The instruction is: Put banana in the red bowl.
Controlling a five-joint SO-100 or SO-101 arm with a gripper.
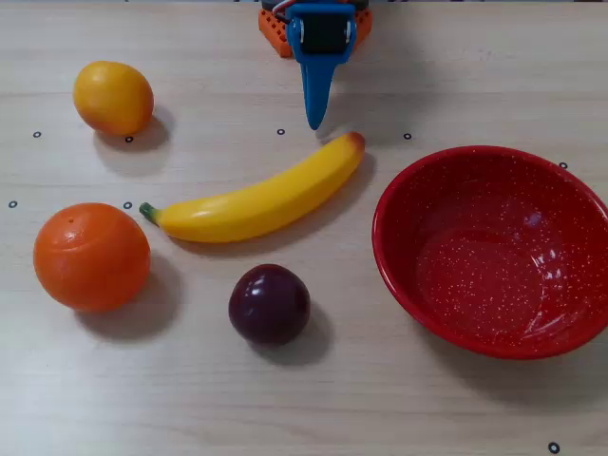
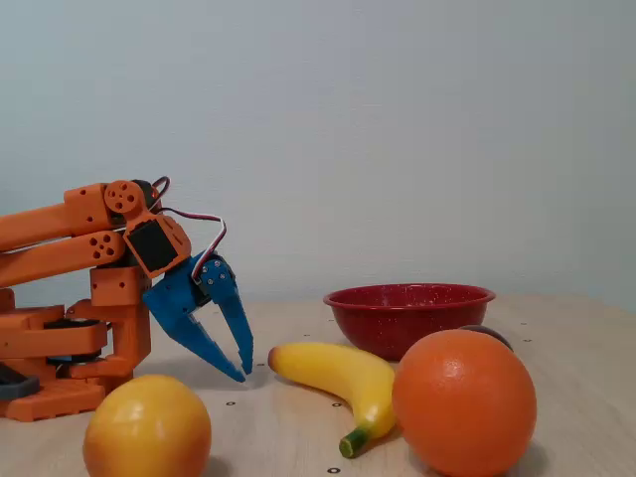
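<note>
The yellow banana (image 1: 256, 199) lies flat in the middle of the table, green stem to the left and reddish end up to the right in the overhead view. It also shows in the fixed view (image 2: 333, 373). The red bowl (image 1: 494, 275) with white speckles stands empty to the banana's right; the fixed view has the bowl (image 2: 407, 298) behind the banana. My blue gripper (image 1: 313, 123) points down just above the table, a little short of the banana's reddish end and apart from it. In the fixed view the gripper (image 2: 243, 373) has its fingertips together, holding nothing.
A large orange (image 1: 92, 256) sits left of the banana's stem and a yellow-orange fruit (image 1: 113, 97) lies at the far left. A dark plum (image 1: 270, 304) rests just in front of the banana. The orange arm base (image 2: 60, 348) stands at the table's back edge.
</note>
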